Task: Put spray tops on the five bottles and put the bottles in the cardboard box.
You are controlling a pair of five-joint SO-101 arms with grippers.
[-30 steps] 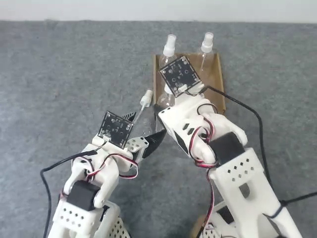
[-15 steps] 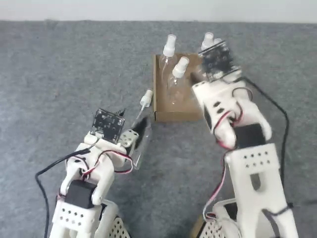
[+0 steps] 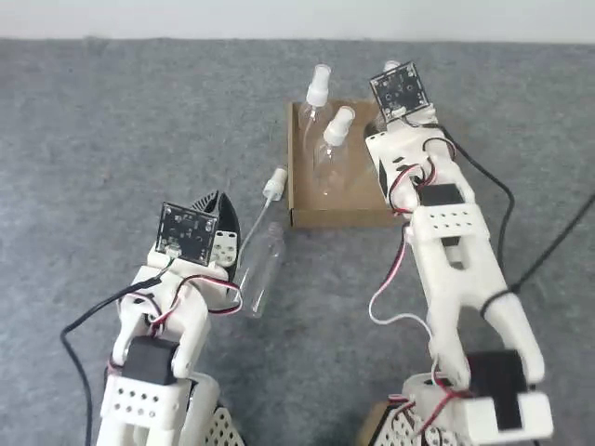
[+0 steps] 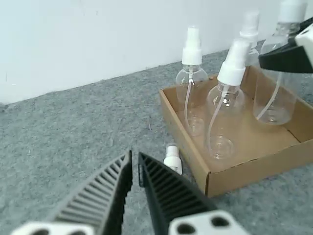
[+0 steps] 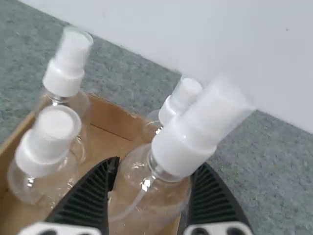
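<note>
A clear bottle [image 3: 261,269] lies on its side on the grey table. A loose white spray top [image 3: 273,182] [image 4: 172,157] lies by its far end, beside the cardboard box [image 3: 296,167] [image 4: 244,171]. My left gripper [image 3: 219,206] [image 4: 135,155] is shut and holds nothing, a little left of the lying bottle. Several capped bottles stand in the box, among them ones at the back left [image 3: 321,88] and mid left [image 3: 337,130]. My right gripper [image 5: 155,165] is at the box's right side, its fingers [image 4: 286,56] closed around a capped bottle [image 5: 195,129].
Open grey carpet lies left of the box and between the two arms. The back edge of the table meets a white wall just behind the box. The right arm's cables hang over the table's right half.
My left gripper drew back to the left and shut; the bottle still lies on the table. The right arm swung from the box's front left to its right side.
</note>
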